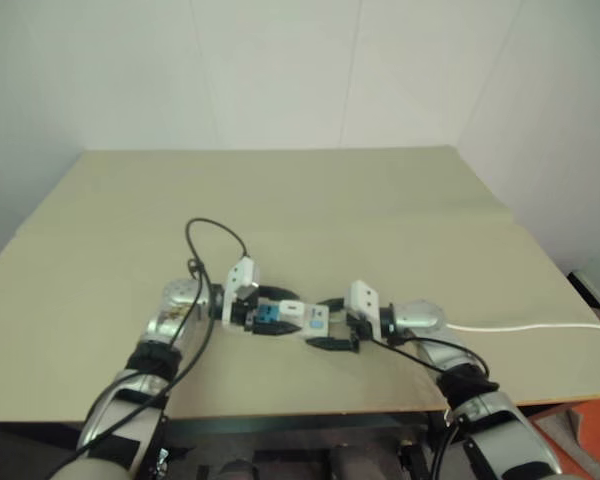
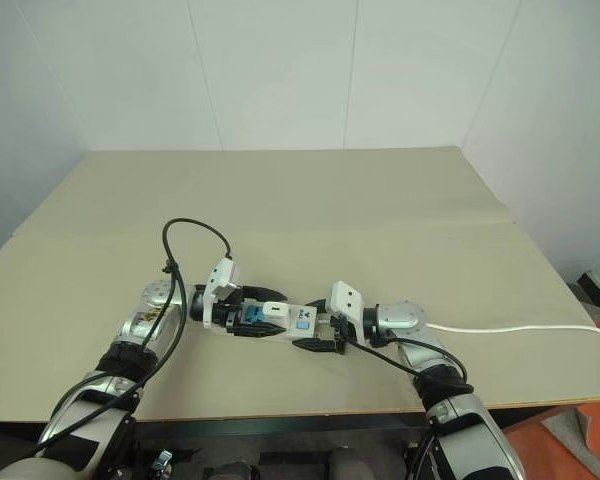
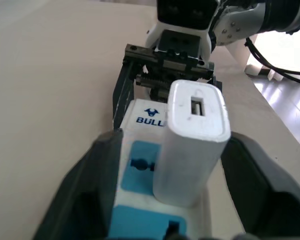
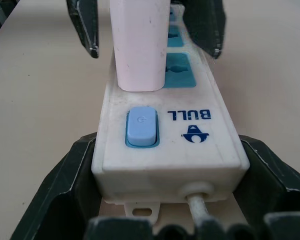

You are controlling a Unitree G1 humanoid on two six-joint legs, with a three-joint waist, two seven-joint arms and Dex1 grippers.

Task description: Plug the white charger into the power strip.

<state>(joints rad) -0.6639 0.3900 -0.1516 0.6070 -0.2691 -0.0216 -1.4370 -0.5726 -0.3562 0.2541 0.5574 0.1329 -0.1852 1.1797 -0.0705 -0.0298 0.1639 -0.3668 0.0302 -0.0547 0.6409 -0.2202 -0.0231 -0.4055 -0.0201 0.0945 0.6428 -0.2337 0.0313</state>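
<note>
The white charger [image 3: 192, 145] stood seated in the power strip [image 4: 162, 135] at lower centre. The left gripper [image 3: 175, 200] flanked it open, apart; the right gripper [image 4: 165, 200] clamped the strip's cable end. Plugging looked done.

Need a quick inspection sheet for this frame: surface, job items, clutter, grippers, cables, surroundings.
Surface: beige table, bare apart from the job's things.
Job's things: white charger stands upright in a socket of the power strip, next to the strip's blue switch.
Clutter: nothing seen.
Grippers: left gripper open, its fingers either side of the charger with gaps showing; right gripper clamped on the cable end of the strip.
Cables: the strip's white cable runs across the table to its right edge; black arm cable loops above the left arm.
Surroundings: white walls behind the table; orange floor patch at lower right.
</note>
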